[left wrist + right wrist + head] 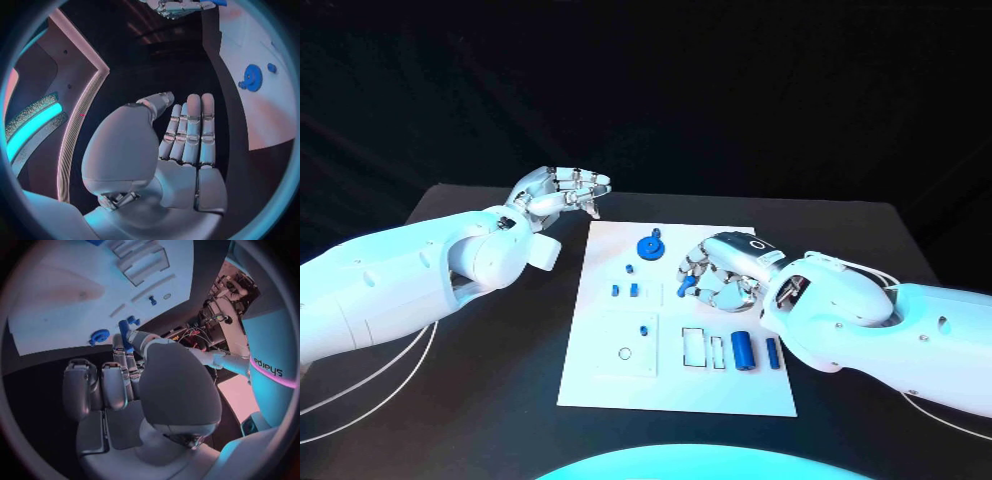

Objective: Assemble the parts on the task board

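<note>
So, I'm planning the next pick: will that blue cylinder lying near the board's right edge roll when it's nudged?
Probably. The blue cylinder lies on its side on the flat task board, so a sideways push would likely roll it. It looks smooth and rigid, so fingers may slip on it. Its slim neighbour, the blue bar, lies close beside it and could get bumped.

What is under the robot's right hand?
The right hand hovers over the white task board, and its fingers pinch a small blue part. The board right beneath the palm is covered, so anything lying there cannot be seen.
</note>
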Motion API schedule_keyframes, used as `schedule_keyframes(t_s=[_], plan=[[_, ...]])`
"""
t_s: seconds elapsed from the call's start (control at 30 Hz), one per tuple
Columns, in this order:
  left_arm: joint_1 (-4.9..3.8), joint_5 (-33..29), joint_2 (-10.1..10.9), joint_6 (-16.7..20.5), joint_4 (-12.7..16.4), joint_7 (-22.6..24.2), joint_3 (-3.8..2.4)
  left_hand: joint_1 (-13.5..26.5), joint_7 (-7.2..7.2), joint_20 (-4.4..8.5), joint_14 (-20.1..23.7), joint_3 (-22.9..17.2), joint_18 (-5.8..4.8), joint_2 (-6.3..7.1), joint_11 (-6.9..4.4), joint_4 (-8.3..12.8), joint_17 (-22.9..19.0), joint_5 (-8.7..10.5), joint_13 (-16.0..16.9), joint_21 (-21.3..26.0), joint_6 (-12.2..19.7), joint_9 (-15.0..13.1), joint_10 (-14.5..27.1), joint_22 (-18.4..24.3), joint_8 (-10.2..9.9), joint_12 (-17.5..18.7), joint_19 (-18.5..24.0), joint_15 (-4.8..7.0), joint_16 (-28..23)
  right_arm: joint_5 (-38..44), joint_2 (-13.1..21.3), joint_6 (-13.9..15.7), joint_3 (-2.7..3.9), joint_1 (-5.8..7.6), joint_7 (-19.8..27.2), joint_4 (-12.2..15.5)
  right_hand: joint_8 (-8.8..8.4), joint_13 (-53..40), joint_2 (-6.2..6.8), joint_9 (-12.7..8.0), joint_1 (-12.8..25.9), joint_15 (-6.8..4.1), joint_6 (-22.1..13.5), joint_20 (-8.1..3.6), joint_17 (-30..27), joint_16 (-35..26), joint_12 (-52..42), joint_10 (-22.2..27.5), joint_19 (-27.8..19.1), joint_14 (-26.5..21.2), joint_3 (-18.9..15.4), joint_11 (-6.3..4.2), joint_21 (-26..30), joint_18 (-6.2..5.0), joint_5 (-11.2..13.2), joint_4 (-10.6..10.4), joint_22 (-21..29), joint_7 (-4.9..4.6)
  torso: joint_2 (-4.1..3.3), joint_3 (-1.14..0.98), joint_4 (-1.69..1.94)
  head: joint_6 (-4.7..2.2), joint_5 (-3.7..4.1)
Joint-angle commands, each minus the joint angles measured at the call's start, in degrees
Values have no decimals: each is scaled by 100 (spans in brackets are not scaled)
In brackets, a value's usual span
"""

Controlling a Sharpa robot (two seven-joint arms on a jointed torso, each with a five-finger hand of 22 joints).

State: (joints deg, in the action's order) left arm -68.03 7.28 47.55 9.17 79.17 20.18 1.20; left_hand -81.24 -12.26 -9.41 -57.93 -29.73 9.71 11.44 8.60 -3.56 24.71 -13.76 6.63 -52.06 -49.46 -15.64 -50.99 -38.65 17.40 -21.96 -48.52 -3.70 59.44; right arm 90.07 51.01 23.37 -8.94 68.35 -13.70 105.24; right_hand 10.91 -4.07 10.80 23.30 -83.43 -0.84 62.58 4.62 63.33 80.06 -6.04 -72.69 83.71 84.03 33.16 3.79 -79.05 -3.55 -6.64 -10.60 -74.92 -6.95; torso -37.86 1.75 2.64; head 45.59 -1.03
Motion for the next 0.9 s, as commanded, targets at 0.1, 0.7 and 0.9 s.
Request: schedule_keyframes(t_s=[0.1,0.7,0.9], plan=[[14,-18,-30,-77,5,33,-2,-37,9,-7,15,14,86,-11,7,36,-7,-19,-6,15,17,2,28,4,37,-11,-47,-40,-22,-62,-282,108,-3,-89,135,71,110,-8,3,348,51,-51,-8,-8,-8,30,33,-95,94,136,46,-66,-21,61,-5,20,-447,7,19,-2,0,19,-80],[34,-23,-126,-98,-29,8,5,-36,7,-7,15,18,85,-8,9,37,-8,-16,-8,13,17,2,29,3,40,-14,-48,-41,-22,-181,-1153,-106,-55,-587,232,-166,112,-6,12,375,124,-43,-52,-4,-58,14,74,-85,66,125,96,-54,34,47,-6,66,-398,-7,3,4,-5,49,-293],[34,-23,-135,-103,-26,3,7,-36,7,-7,15,18,85,-8,9,37,-8,-16,-8,13,17,2,29,3,40,-14,-48,-41,-22,-64,-1304,-191,-75,-701,247,-329,113,-6,14,378,127,-43,-56,-3,-60,14,78,-83,62,125,102,-53,42,45,-6,76,-391,-8,1,4,-4,68,-325]])
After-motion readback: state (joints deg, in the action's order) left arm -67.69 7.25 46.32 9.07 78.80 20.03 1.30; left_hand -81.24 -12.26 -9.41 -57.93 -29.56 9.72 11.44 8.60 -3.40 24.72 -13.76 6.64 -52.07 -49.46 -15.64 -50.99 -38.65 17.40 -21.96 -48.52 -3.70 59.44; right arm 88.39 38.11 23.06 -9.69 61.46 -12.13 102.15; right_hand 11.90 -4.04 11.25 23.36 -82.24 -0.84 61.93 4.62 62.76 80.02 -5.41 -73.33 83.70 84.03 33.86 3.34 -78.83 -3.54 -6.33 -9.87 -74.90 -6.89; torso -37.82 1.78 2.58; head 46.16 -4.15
